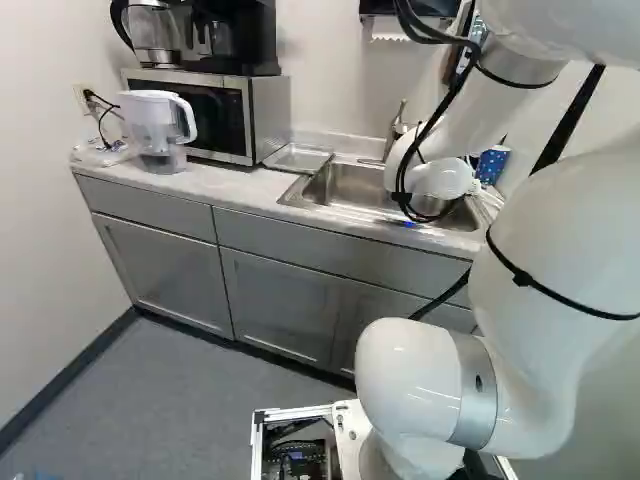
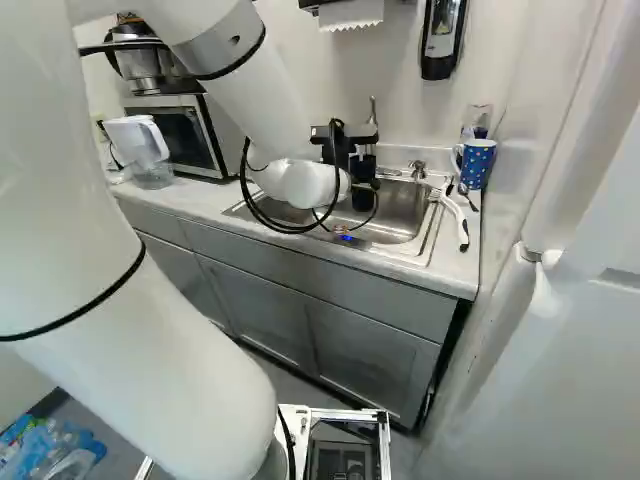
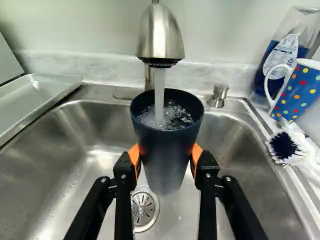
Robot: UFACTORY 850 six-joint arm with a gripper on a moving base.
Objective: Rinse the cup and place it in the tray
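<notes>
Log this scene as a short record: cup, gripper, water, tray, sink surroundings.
cup: dark blue cup, mouth up, over the sink
gripper: the gripper is closed on the cup, an orange pad against either side
water: running from the faucet into the cup
tray: metal tray on the counter beside the sink, cup not in it
other side of sink: polka-dot mug, brush
further along counter: microwave, white-lidded pitcher

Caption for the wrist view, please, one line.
Orange-padded gripper holds a dark cup upright under the running faucet, water splashing inside, above the steel sink.
</notes>
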